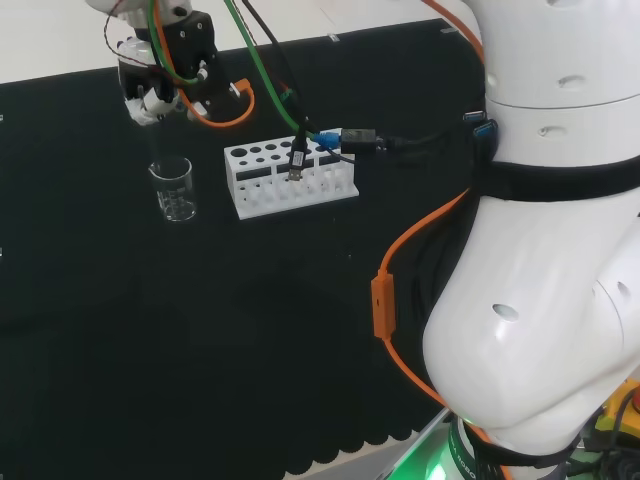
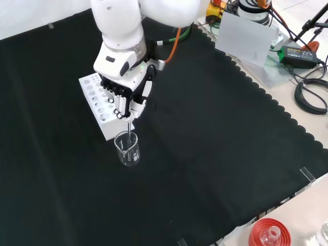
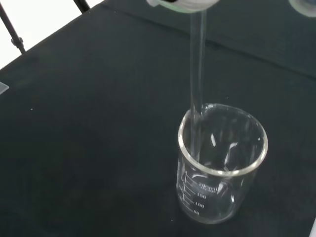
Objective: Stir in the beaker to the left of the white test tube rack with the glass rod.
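Just left of the white test tube rack (image 1: 288, 177) in head view, the hand (image 2: 125, 95) pinches the glass rod (image 3: 197, 69) curled-fingered, tip inside the beaker (image 1: 174, 190); small circles clear of the wall should avoid tipping it.

glass rod (image 3: 198, 64) top hidden by hand (image 2: 125, 97)

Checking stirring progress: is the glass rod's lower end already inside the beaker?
Yes, in the wrist view the glass rod passes the beaker rim and ends inside.
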Controlling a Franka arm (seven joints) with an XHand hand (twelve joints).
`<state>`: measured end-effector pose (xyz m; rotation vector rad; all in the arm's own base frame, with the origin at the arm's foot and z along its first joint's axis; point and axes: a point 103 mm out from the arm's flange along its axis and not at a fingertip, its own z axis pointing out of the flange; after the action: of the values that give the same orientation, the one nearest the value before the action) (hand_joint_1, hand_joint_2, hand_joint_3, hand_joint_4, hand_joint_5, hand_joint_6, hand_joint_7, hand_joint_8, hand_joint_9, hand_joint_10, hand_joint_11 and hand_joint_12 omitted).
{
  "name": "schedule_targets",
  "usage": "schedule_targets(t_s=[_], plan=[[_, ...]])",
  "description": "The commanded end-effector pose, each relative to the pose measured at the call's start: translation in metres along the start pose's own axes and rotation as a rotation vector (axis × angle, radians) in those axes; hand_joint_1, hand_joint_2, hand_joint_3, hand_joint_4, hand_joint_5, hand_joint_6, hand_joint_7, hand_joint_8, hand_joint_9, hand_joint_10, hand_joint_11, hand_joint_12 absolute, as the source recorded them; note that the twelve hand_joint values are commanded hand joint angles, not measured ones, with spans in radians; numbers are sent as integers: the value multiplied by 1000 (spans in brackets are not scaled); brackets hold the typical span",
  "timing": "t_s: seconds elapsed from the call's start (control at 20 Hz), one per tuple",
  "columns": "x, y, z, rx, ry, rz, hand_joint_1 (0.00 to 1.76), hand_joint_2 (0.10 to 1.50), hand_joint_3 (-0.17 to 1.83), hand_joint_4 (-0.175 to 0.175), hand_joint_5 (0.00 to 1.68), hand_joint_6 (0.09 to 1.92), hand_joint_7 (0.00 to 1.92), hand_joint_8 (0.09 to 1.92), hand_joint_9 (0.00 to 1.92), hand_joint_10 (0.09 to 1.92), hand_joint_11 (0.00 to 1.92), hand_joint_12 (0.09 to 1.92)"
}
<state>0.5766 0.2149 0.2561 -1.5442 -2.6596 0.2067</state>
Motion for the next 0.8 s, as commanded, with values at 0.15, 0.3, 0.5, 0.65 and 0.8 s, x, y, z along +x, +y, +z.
schedule_targets(t_s=[0.15,0.3,0.5,0.65,0.8], plan=[[-29,-12,-4,-16,12,21,1313,1072,-175,-175,1245,564,1295,575,1784,404,1625,692],[-35,-17,-6,-21,16,31,1313,1072,-175,-175,1245,564,1295,575,1784,404,1625,692],[-41,-29,-6,-56,57,15,1313,1072,-175,-175,1245,564,1295,576,1784,404,1625,692],[-41,-36,-6,-46,57,29,1313,1072,-175,-175,1244,564,1295,576,1784,404,1626,692],[-36,-40,-7,-28,31,37,1313,1072,-175,-175,1244,564,1295,576,1784,404,1626,692]])
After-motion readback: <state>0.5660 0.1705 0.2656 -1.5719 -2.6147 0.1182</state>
